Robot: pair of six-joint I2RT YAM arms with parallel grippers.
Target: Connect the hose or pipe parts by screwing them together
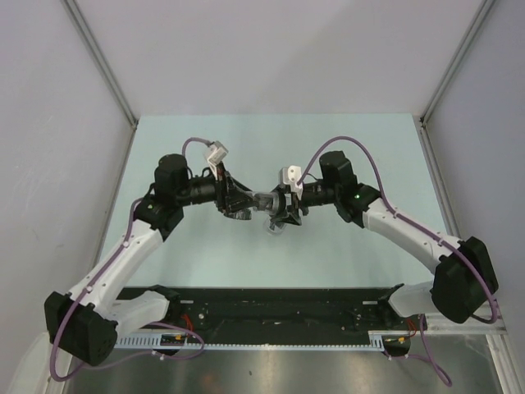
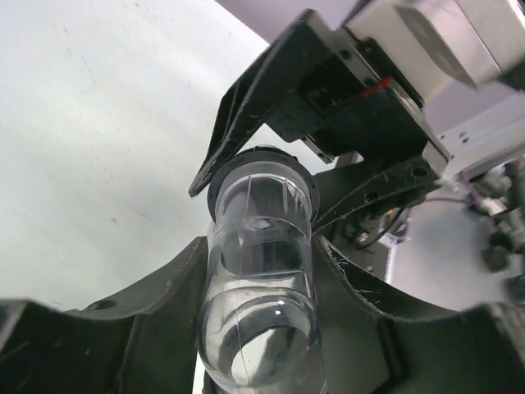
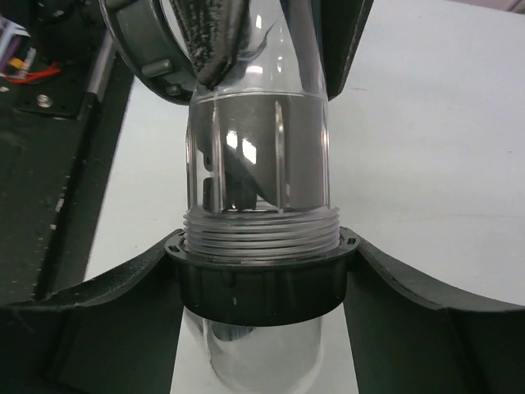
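Note:
Both grippers meet over the middle of the table. The pipe parts [image 1: 264, 203] run between them as one short grey piece. The left wrist view shows a clear tube [image 2: 262, 287], and my left gripper [image 2: 261, 246] is shut on it, a finger pressed to each side. At the tube's far end is a black collar [image 2: 261, 160]. In the right wrist view, my right gripper [image 3: 261, 275] is shut on that black ribbed collar [image 3: 261, 287], which sits just below the clear thread [image 3: 259, 230] of the other part [image 3: 258, 156]. The left gripper's fingers [image 3: 215, 37] show behind it.
The pale green table [image 1: 271, 139] lies under both arms. Grey walls close it in on the left, back and right. A black rail [image 1: 271, 316] with the arm bases runs along the near edge. Purple cables [image 1: 361, 152] loop above each wrist.

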